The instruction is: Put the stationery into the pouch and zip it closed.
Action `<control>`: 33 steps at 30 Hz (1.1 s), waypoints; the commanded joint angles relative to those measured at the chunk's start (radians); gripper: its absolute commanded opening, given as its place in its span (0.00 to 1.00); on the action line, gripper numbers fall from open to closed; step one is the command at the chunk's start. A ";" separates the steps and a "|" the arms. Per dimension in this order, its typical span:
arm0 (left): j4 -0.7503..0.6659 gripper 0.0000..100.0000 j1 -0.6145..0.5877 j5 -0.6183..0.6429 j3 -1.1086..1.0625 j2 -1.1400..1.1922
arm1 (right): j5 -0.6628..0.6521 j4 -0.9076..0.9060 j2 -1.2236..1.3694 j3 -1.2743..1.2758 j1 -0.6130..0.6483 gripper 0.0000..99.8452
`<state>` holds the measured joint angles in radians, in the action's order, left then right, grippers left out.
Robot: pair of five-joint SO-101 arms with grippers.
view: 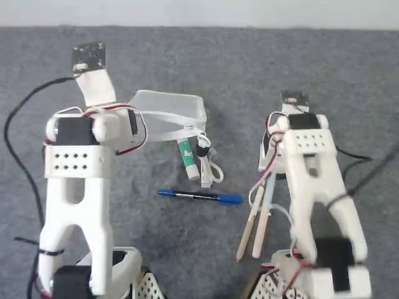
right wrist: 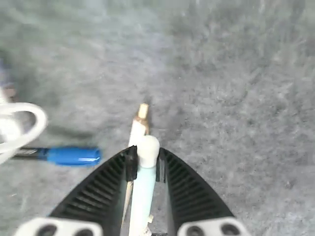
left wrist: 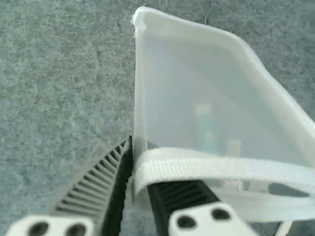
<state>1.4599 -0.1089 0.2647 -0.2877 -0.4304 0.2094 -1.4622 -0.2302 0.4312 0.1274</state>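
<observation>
The translucent white pouch [view: 169, 111] lies at the middle back of the grey table, its mouth toward the front. My left gripper [left wrist: 139, 156] is shut on the pouch's [left wrist: 197, 93] white zipper band at the mouth's left corner. A green-and-white glue stick [view: 186, 153] and a white cable [view: 207, 163] lie at the mouth, and the glue stick [left wrist: 204, 129] shows through the pouch wall. A blue pen [view: 201, 197] lies in front of them. My right gripper [right wrist: 144, 158] is shut on a pale blue pen [view: 264, 213]. A wooden pencil [view: 247, 229] runs alongside it; whether it is gripped I cannot tell.
Grey felt covers the table. The left arm's black cable [view: 22, 118] loops over the far left. The blue pen's cap [right wrist: 74, 155] lies just beside my right gripper, with the white cable [right wrist: 17, 129] beyond it. Open felt stretches to the back right.
</observation>
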 commanded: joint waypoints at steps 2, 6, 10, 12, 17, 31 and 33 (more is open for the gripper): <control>0.046 0.01 0.003 -0.011 0.090 -0.054 | 0.005 -0.051 -0.286 -0.049 0.039 0.01; 0.038 0.01 0.018 -0.011 0.093 -0.046 | 0.009 -0.041 -0.473 -0.052 0.073 0.01; 0.040 0.01 0.071 -0.011 0.094 -0.048 | 0.011 0.021 -0.625 -0.054 0.148 0.01; 0.038 0.01 0.078 -0.011 0.094 -0.046 | 0.011 0.071 -0.682 -0.054 0.196 0.01; 0.040 0.01 0.078 -0.011 0.094 -0.046 | 0.008 0.213 -0.774 -0.051 0.329 0.01; 0.044 0.01 0.078 -0.011 0.087 -0.044 | 0.005 0.599 -0.785 -0.048 0.553 0.01; 0.044 0.01 0.077 -0.011 0.087 -0.044 | 0.005 0.648 -0.785 -0.046 0.555 0.01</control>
<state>1.4968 -0.0353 0.2647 -0.2509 -0.4304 0.2094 -0.8930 -0.9943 0.4312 0.6674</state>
